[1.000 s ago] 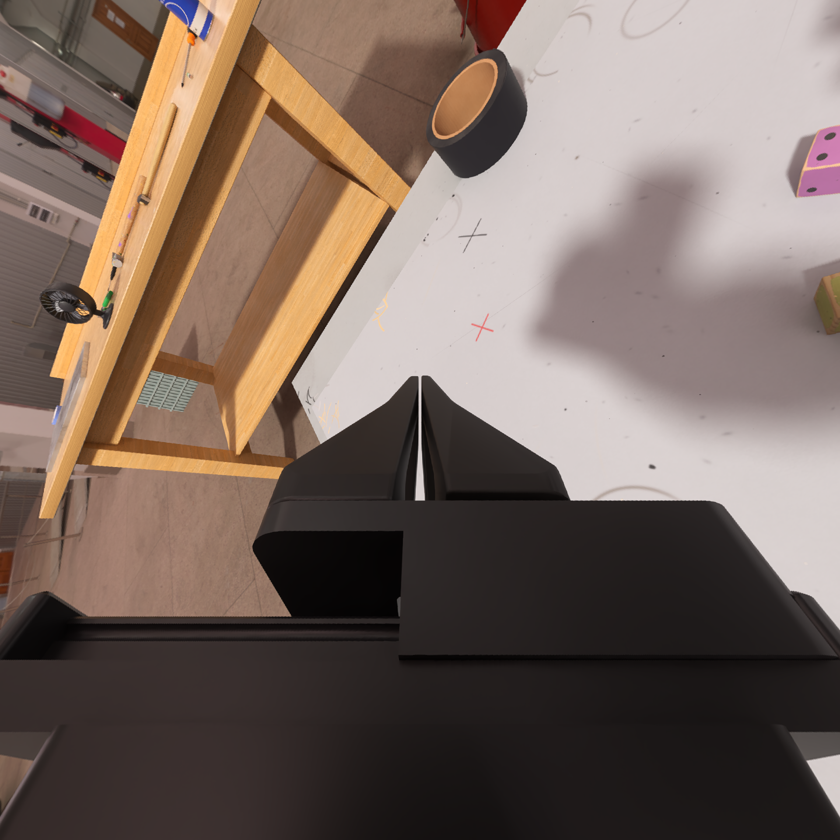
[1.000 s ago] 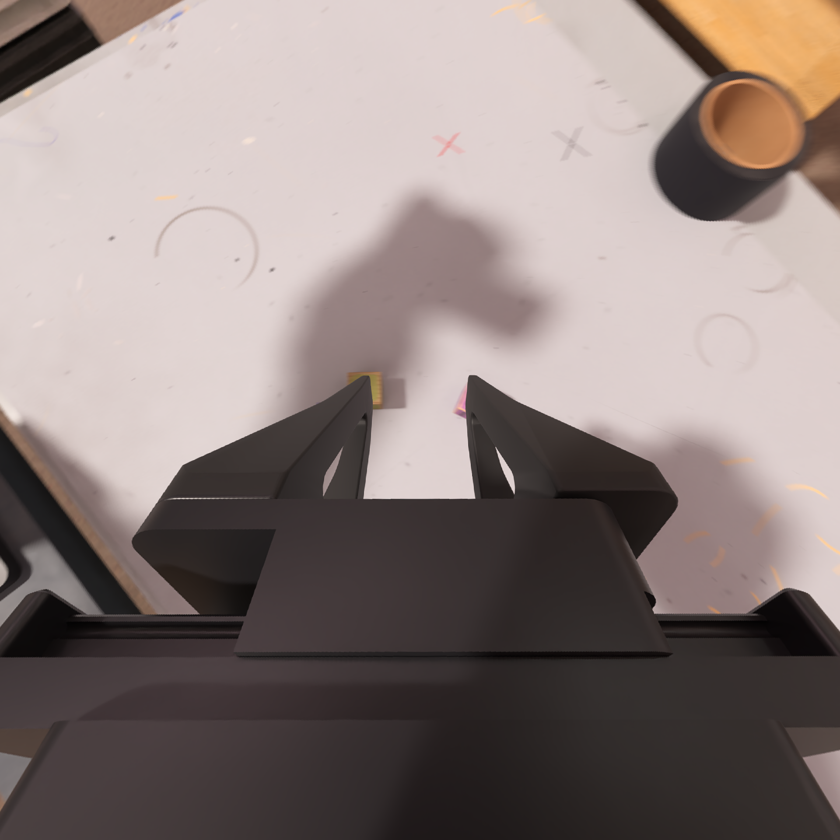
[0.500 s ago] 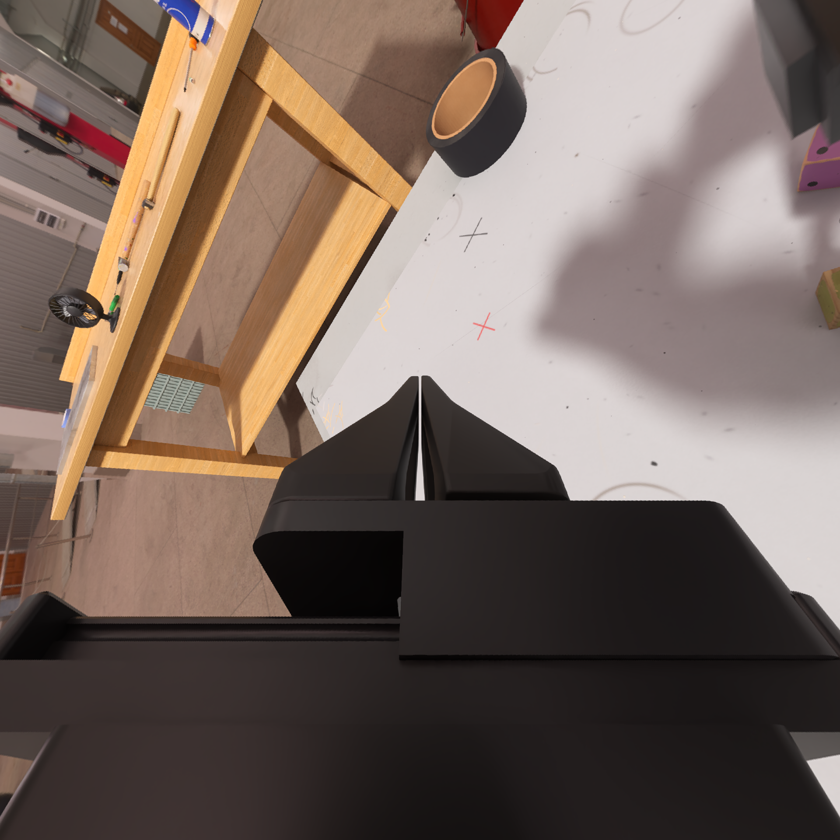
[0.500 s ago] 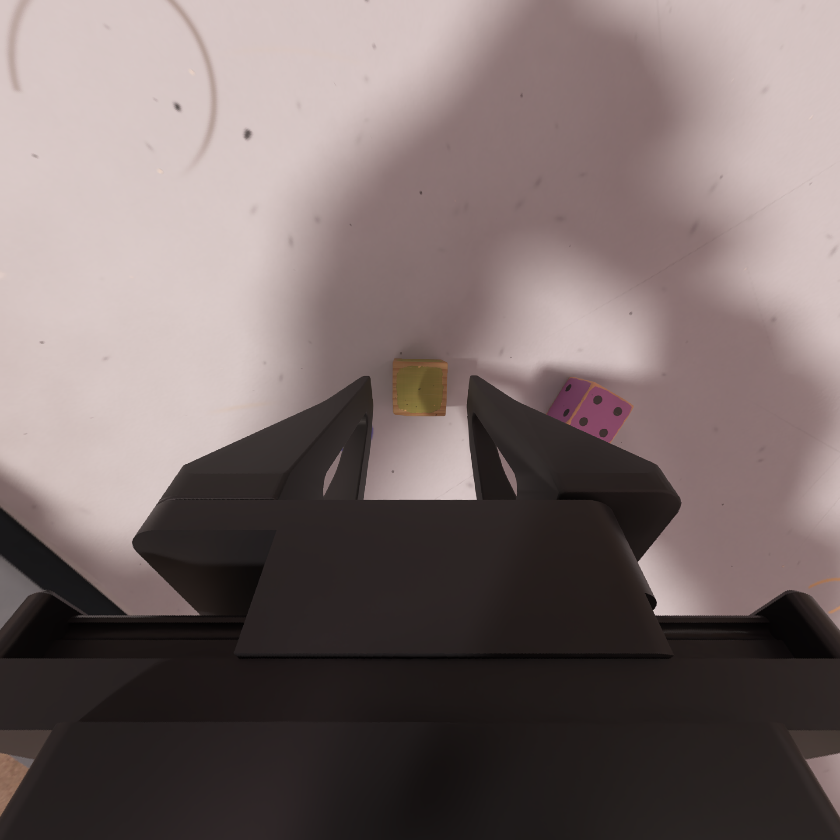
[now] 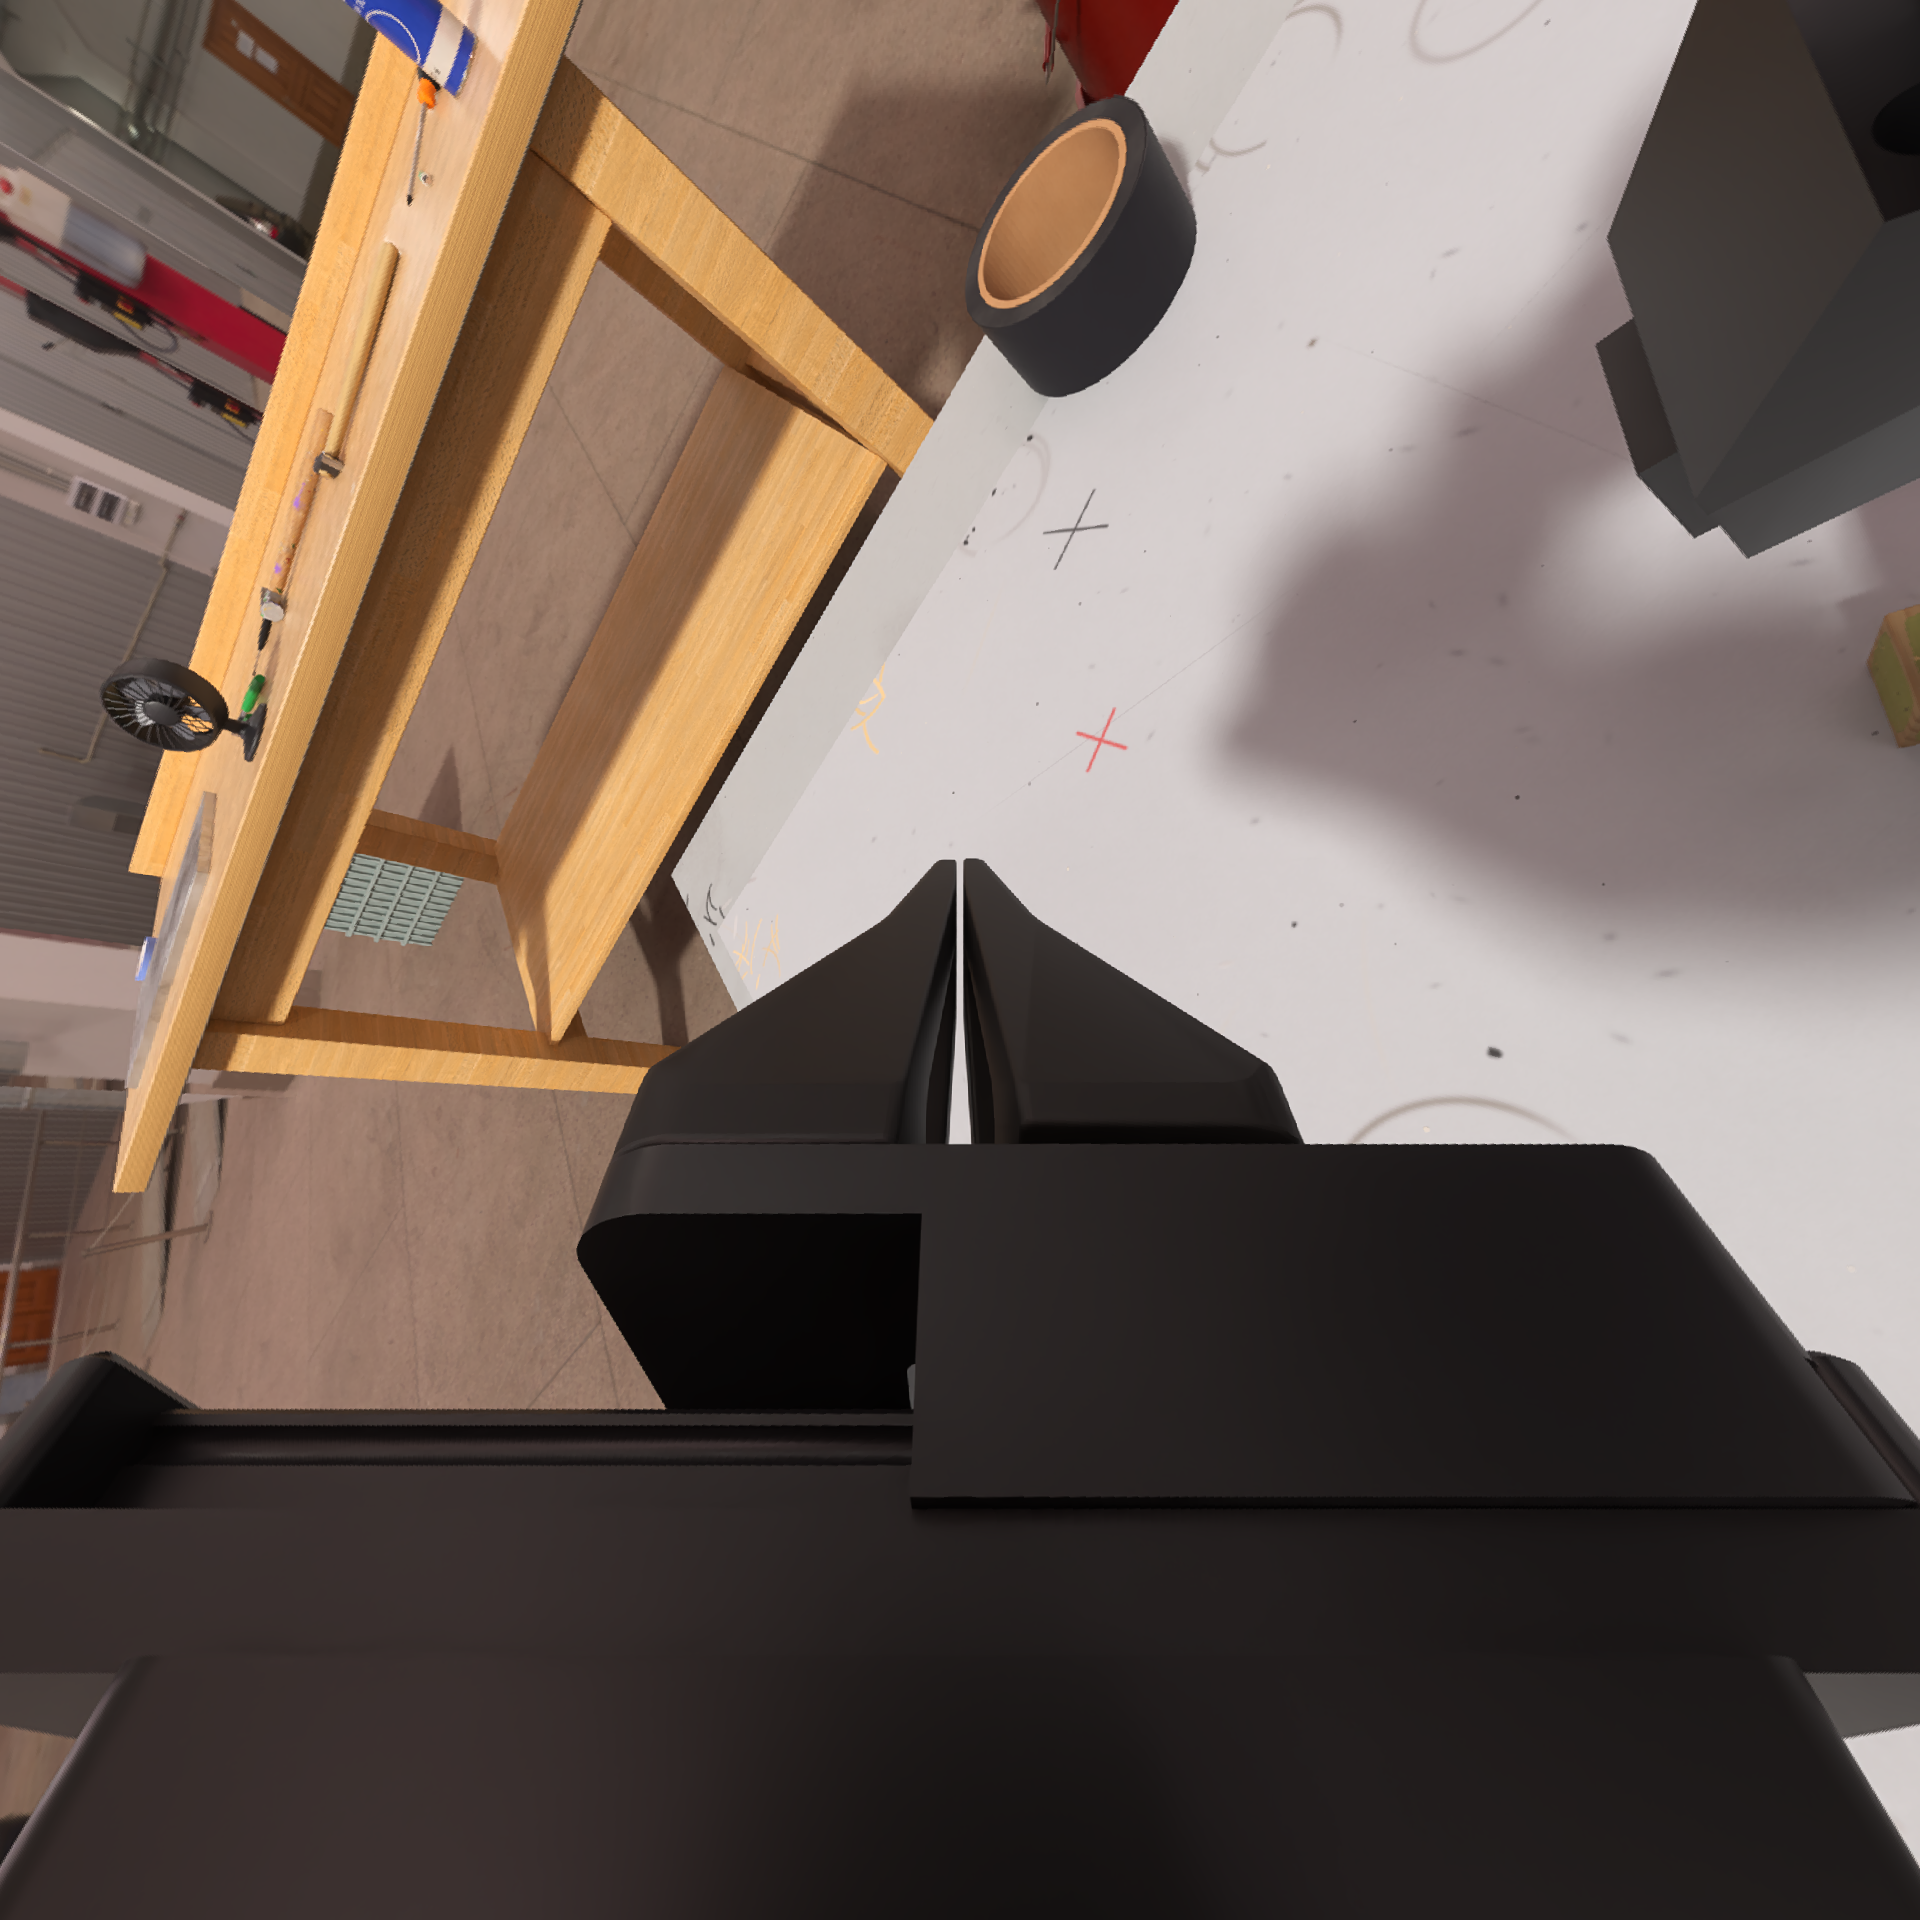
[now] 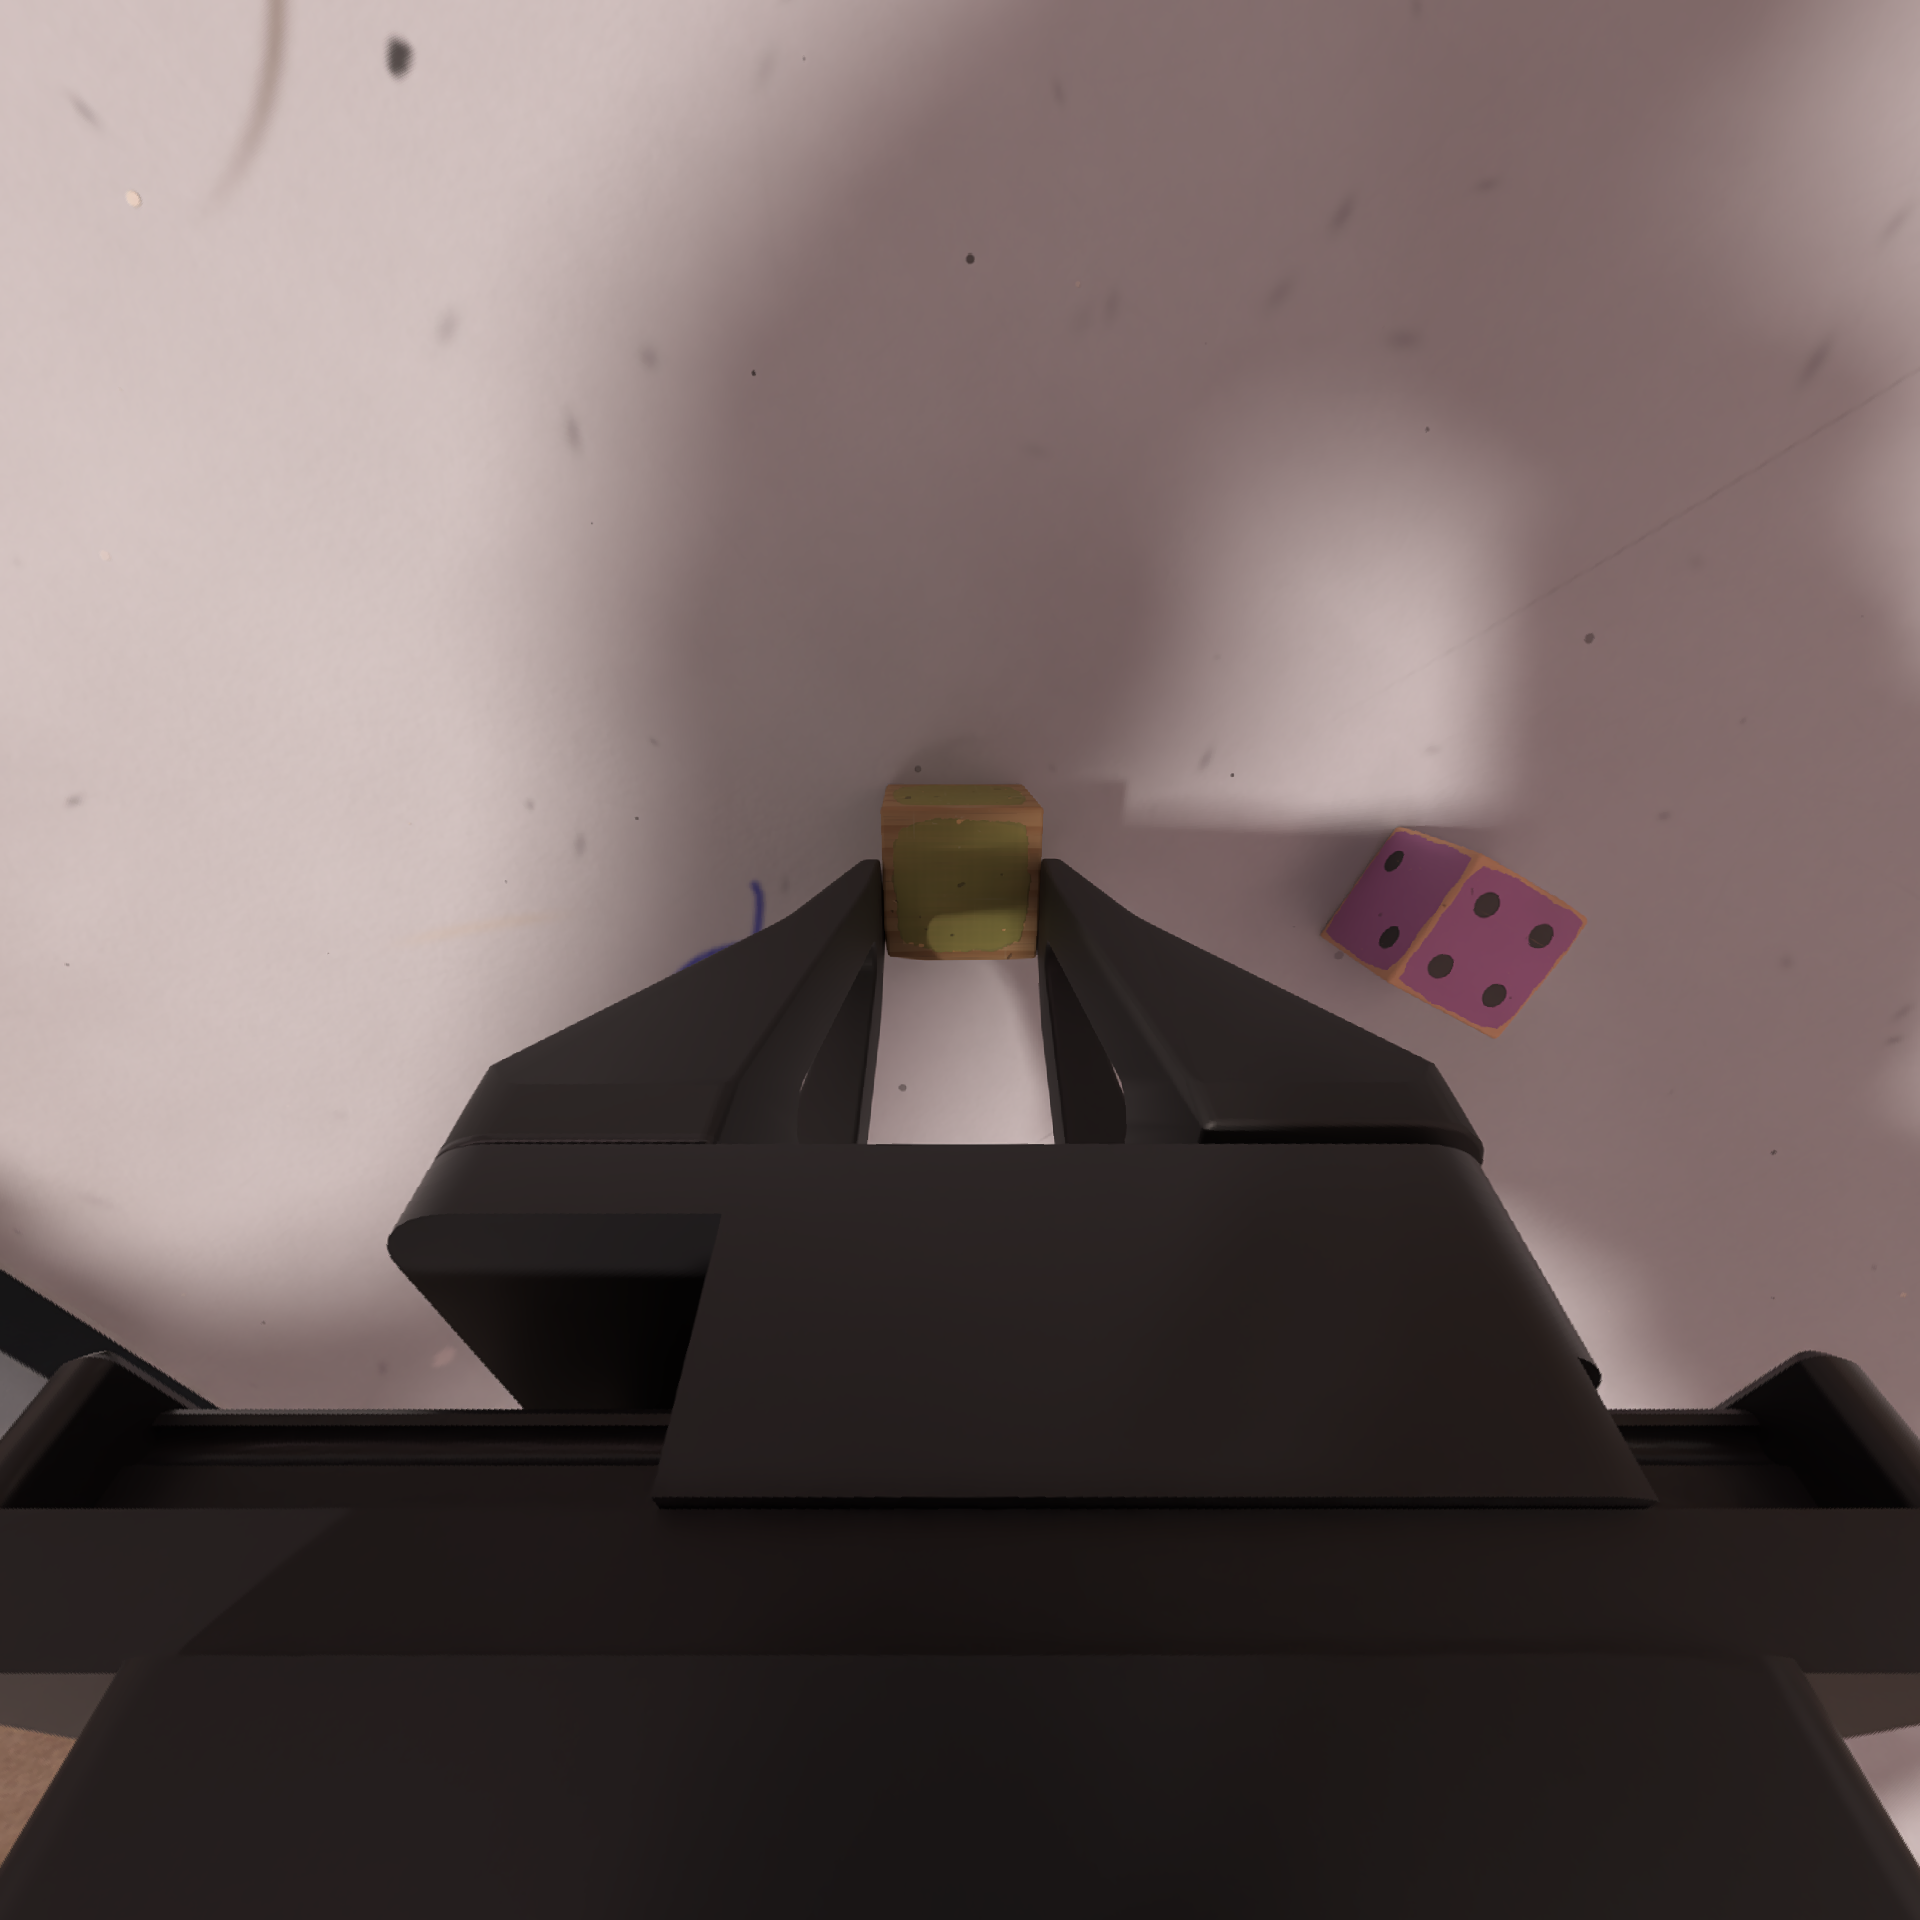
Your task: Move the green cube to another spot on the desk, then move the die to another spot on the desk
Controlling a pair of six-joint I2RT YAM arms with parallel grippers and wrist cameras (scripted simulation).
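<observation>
The green cube (image 6: 960, 883), wooden with green faces, sits on the white desk (image 6: 416, 520) between the fingertips of my right gripper (image 6: 961, 871). Both fingers touch its sides, so the gripper is shut on it. The purple die (image 6: 1455, 930) with black dots lies on the desk just right of the right finger, apart from it. In the left wrist view the cube (image 5: 1896, 691) shows at the right edge under the right arm (image 5: 1787, 260), and the die is hidden. My left gripper (image 5: 958, 868) is shut and empty above the desk's corner.
A black tape roll (image 5: 1081, 229) stands near the desk's far edge. A wooden workbench (image 5: 675, 623) with small tools and a fan stands beyond the desk edge. Black and red cross marks (image 5: 1099, 740) are drawn on the desk.
My right gripper has dropped down around the green cube and closed its fingers on it. The right arm has come further into the left wrist view and covers the die. My left gripper has not moved.
</observation>
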